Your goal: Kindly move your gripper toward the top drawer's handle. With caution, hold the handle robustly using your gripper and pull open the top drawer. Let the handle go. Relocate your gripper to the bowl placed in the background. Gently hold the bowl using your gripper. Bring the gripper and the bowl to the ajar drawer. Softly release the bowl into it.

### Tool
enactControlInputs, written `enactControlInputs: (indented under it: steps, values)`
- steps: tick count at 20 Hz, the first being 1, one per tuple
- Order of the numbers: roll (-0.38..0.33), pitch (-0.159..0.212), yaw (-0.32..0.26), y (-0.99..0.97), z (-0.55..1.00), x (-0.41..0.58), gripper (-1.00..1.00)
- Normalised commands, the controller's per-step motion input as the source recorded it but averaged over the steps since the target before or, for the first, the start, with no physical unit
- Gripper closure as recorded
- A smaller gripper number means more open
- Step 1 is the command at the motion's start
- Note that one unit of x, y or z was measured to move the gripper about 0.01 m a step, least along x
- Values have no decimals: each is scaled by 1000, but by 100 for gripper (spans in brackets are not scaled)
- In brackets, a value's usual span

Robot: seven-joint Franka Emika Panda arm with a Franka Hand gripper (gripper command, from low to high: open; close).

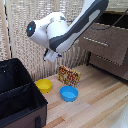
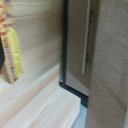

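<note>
In the exterior view my gripper point(image 1: 49, 56) hangs from the white arm over the wooden table, above and between the yellow bowl point(image 1: 44, 85) and a colourful packet. Its fingers are too small to make out. The gripper is well to the exterior view's left of the brown dresser. The top drawer point(image 1: 112, 44) looks open, with its silver handle point(image 1: 96, 42) on the front. The wrist view shows a brown drawer front with a silver bar point(image 2: 87, 35); I cannot tell which drawer it is. No fingers show there.
A blue bowl point(image 1: 69, 93) sits to the exterior view's right of the yellow one. The colourful packet point(image 1: 68, 75) stands behind them and also shows in the wrist view point(image 2: 12, 47). A large open black box point(image 1: 20, 95) fills the exterior view's left. The lower drawer point(image 1: 107, 65) lies under the top one.
</note>
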Motion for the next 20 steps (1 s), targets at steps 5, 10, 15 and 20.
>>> enactControlInputs:
  steps: [5, 10, 15, 20]
  values:
    - [373, 111, -224, 134, 0, 155, -100]
    - [347, 81, -245, 115, 5, 113, -100]
    - [333, 52, -244, 122, 24, 127, -100]
    - [344, 27, -224, 123, 0, 192, -100]
